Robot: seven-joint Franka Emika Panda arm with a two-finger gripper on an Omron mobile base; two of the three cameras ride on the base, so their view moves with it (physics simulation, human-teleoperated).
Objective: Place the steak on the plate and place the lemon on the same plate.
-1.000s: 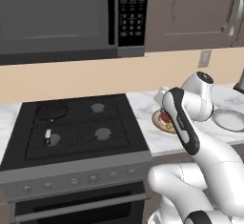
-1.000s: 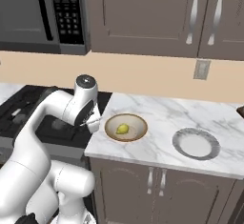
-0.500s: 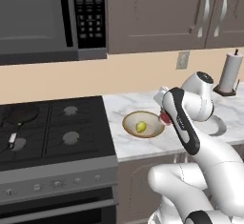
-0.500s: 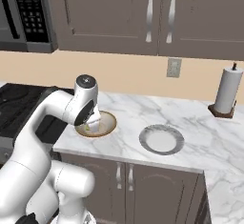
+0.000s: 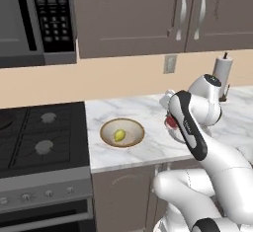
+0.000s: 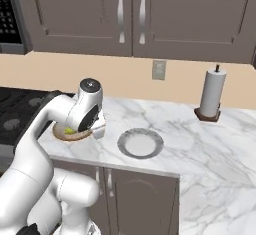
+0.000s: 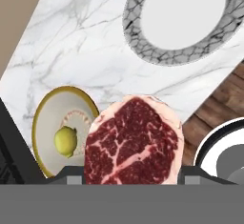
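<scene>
Marble desk carries a tan bowl next to the black stove, paper towel roll near the back wall, wall outlet and dark cabinets above, microwave over stove.

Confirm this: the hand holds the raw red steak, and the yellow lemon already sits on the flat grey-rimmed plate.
Not right. The yellow lemon sits in the tan brown-rimmed bowl, as the hand view shows; the flat grey-rimmed plate holds nothing. The hand does hold the raw red steak.
</scene>
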